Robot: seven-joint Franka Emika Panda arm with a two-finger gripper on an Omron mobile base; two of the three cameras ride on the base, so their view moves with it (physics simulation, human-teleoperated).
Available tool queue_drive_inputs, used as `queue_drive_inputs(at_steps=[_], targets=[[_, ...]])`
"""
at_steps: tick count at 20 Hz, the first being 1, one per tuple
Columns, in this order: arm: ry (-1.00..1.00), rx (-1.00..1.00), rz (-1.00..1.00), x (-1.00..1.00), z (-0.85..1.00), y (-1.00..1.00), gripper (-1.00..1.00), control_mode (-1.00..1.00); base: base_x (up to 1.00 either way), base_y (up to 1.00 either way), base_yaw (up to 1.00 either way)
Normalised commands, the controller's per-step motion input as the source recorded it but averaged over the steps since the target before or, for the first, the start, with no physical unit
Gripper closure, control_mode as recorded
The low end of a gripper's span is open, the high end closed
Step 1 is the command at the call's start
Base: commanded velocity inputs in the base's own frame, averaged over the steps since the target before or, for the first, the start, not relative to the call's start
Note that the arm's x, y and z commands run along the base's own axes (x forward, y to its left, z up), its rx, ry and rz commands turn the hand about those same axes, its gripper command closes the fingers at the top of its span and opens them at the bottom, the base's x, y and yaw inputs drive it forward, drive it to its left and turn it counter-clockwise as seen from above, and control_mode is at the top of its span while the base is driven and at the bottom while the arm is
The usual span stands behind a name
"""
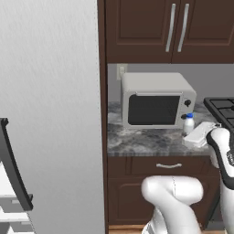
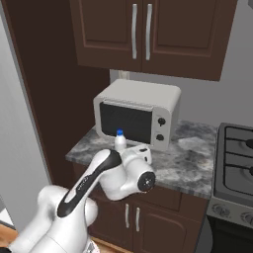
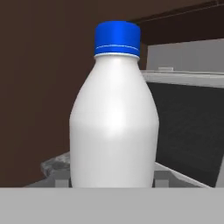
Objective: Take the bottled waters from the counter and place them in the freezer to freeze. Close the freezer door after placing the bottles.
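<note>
Left base view: my hand (image 1: 197, 135) reaches low over the marble worktop (image 1: 146, 141), right at the blue-capped bottle (image 1: 188, 124) standing just in front of the microwave (image 1: 155, 100); silver fridge door (image 1: 50, 114) fills the left.
Right base view: bottle (image 2: 119, 142) upright near the worktop's (image 2: 188, 168) front edge, touching distance from the microwave (image 2: 136, 113); my hand (image 2: 141, 154) sits just beside it; stove (image 2: 234, 163) to the right.
Hand view: bottle (image 3: 114, 118) huge and upright between my fingers (image 3: 161, 178), which are clamped on its lower body.
</note>
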Motion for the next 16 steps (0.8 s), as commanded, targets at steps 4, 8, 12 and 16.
queue_drive_inputs(at_steps=[4, 8, 12, 16], targets=[[0.0, 0.14, 0.05, -0.97, 0.76, 0.17, 1.0, -1.0, 0.0, 0.0, 0.0], [-0.09, 0.11, 0.23, -0.94, 0.38, 0.06, 1.0, -1.0, 0.0, 0.0, 0.0], [-0.3, -0.03, 0.35, -1.0, 0.06, 0.12, 1.0, -1.0, 0.0, 0.0, 0.0], [-0.24, -0.13, 0.37, -1.0, 0.36, 0.28, 1.0, -1.0, 0.0, 0.0, 0.0]])
